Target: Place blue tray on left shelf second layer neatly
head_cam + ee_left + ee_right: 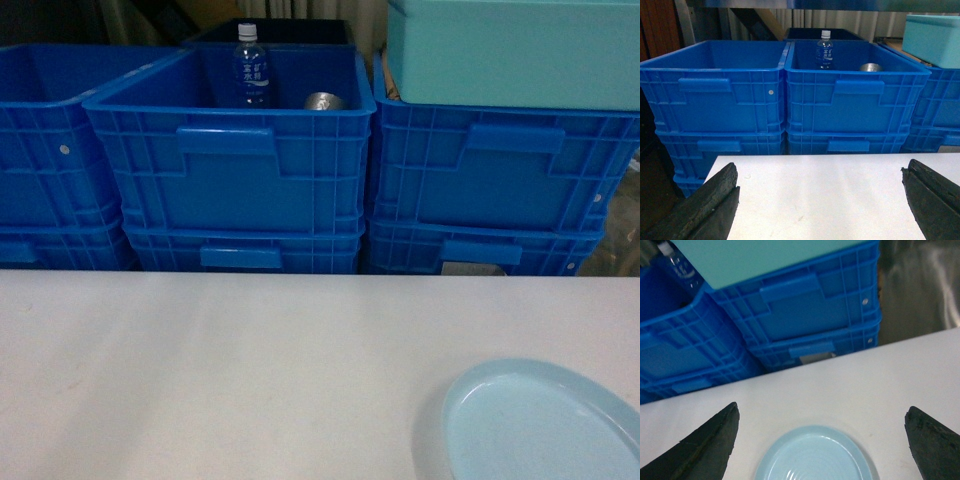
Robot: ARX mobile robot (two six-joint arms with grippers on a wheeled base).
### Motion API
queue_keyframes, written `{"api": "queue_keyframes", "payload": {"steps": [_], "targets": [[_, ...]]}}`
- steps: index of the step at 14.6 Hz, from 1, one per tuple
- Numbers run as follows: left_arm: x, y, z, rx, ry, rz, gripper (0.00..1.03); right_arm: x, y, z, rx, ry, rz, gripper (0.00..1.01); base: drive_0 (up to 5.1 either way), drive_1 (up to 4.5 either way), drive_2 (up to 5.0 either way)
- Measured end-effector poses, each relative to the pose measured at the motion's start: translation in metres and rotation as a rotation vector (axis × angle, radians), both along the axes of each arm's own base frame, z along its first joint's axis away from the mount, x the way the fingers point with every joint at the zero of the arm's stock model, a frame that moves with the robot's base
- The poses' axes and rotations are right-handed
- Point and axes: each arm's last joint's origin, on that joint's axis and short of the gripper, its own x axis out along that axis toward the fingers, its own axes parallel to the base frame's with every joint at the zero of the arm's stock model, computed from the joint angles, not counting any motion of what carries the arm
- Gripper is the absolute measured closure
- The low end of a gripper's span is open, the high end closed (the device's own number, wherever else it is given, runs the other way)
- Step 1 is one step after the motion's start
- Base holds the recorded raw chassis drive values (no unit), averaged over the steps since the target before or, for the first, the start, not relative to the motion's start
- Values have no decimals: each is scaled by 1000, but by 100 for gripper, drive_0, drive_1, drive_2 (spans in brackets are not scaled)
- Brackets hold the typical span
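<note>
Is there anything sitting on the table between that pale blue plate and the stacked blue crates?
No. In the head view only bare white table lies between the blue tray and the crates.

Three near views, crates point(230, 170) shared

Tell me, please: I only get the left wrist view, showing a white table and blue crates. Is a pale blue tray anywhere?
Observer: Yes. The blue tray lies flat on the white table, at the head view's lower right.
Operator: Is anything gripping it?
Observer: No. The right pincer is open, its fingers spread wide to either side of the tray.
Operator: Anything on the tray?
Observer: Nothing; the right wrist view shows bare concentric rings.
</note>
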Motion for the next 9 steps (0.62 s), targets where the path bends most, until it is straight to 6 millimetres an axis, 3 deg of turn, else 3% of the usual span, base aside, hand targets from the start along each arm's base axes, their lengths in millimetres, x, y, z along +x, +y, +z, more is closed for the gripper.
{"api": "queue_keyframes", "payload": {"steps": [2, 4, 5, 6, 7, 8, 9], "targets": [[0, 0, 0, 0, 0, 0, 5, 46, -8, 2, 81, 135, 103, 3, 0, 0, 0], [0, 0, 0, 0, -1, 0, 5, 74, -9, 2, 165, 226, 187, 3, 0, 0, 0], [0, 0, 0, 0, 0, 0, 5, 76, -9, -12, 221, 316, 242, 3, 0, 0, 0], [0, 0, 0, 0, 0, 0, 5, 70, -14, -48, 294, 498, 285, 3, 0, 0, 0], [0, 0, 0, 0, 0, 0, 5, 55, -38, -82, 268, 604, 278, 3, 0, 0, 0], [0, 0, 0, 0, 0, 0, 5, 50, -64, -102, 210, 620, 278, 3, 0, 0, 0], [0, 0, 0, 0, 0, 0, 5, 51, -67, -108, 212, 622, 293, 3, 0, 0, 0]]}}
